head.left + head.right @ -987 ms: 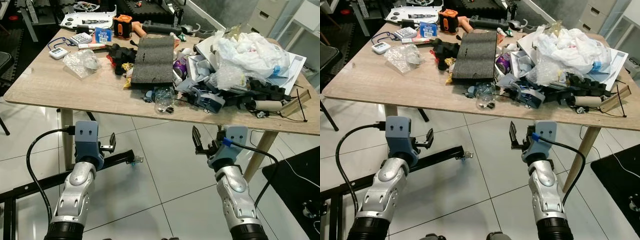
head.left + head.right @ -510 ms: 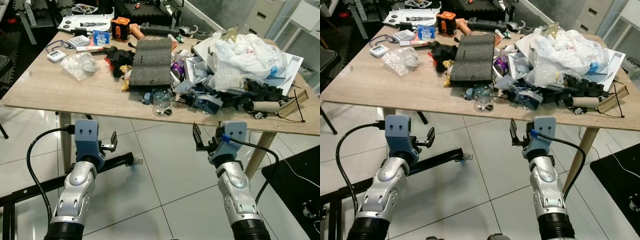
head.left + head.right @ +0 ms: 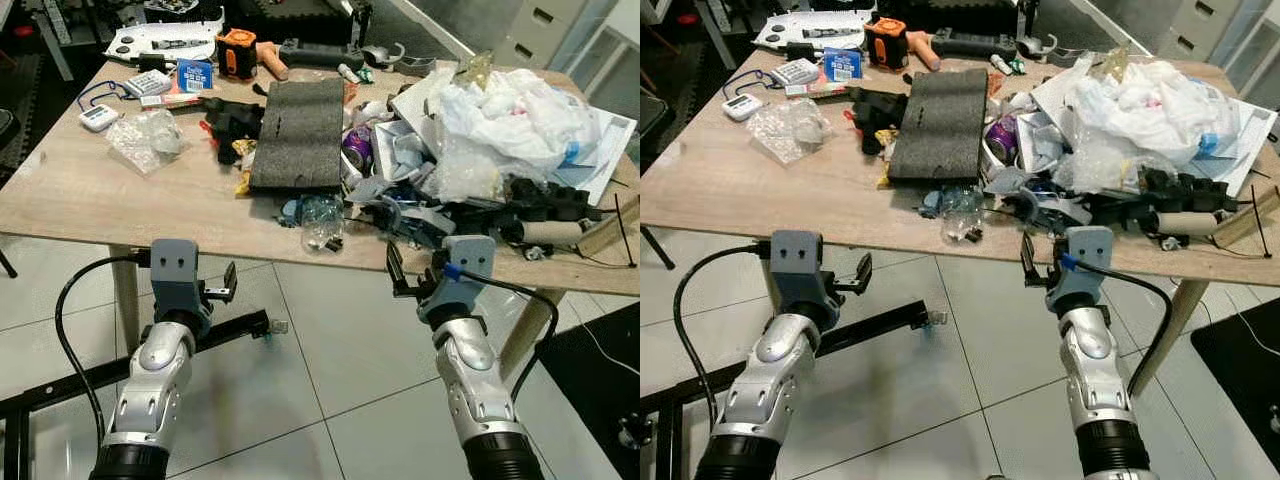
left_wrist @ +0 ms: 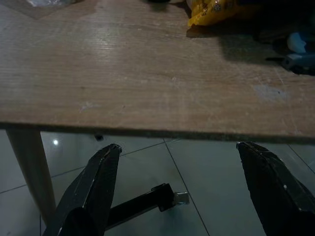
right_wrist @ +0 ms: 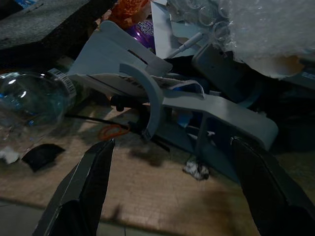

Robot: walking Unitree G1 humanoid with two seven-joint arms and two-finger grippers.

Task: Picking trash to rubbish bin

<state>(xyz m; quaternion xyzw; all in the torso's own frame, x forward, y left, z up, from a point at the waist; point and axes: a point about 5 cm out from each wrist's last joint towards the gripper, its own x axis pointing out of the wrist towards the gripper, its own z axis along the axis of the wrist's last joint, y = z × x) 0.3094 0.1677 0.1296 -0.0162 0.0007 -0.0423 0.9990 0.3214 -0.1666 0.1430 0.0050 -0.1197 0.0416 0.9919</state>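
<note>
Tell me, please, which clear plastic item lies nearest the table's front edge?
The crushed clear bottle, just ahead of the dark foam slab; the crumpled clear wrapper lies farther back on the left.

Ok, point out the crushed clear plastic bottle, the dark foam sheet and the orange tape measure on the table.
crushed clear plastic bottle (image 3: pixel 322 222), left eye view, on its crumpled body near the table's front edge.
dark foam sheet (image 3: pixel 298 133), left eye view, on the middle of its top face.
orange tape measure (image 3: pixel 238 52), left eye view, on its orange casing.
</note>
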